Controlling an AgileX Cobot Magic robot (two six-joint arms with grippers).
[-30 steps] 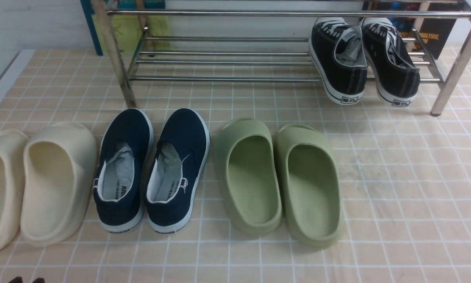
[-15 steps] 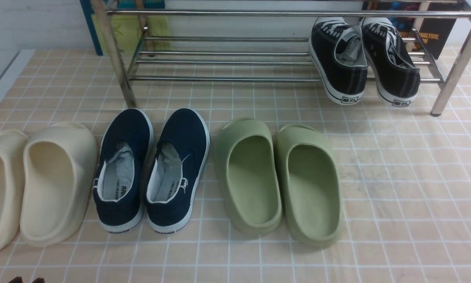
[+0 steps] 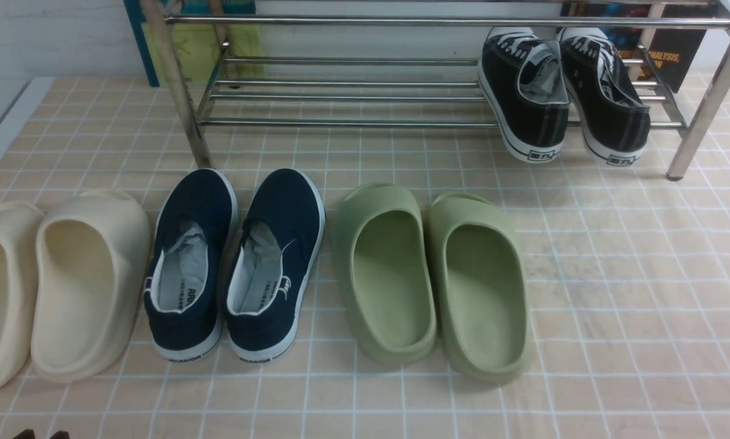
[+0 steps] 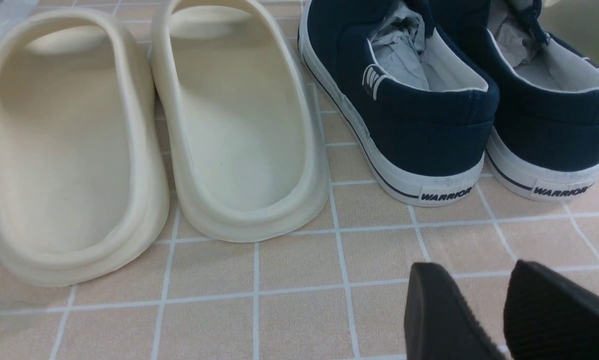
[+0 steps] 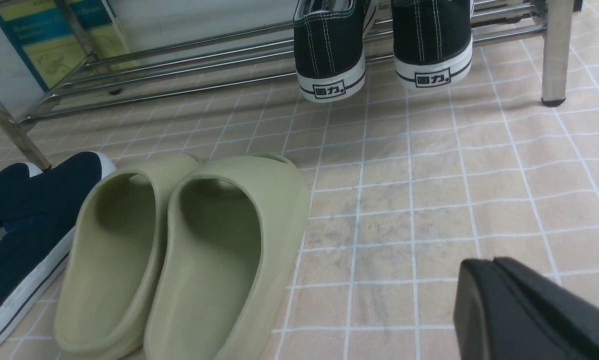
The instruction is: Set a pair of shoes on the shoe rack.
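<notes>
Sneakers (image 3: 563,91) are seen from the heel end on the shoe rack (image 3: 340,122), well beyond the clenched, empty right pincer (image 5: 484,295).

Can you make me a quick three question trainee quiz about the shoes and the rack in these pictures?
1. True or false: both black sneakers rest on the shoe rack.
2. Which pair sits between the cream slippers and the green slippers? A) navy slip-ons B) black sneakers
3. Fill in: the right gripper is holding ____.

Key: 1 true; 2 A; 3 nothing.
</notes>
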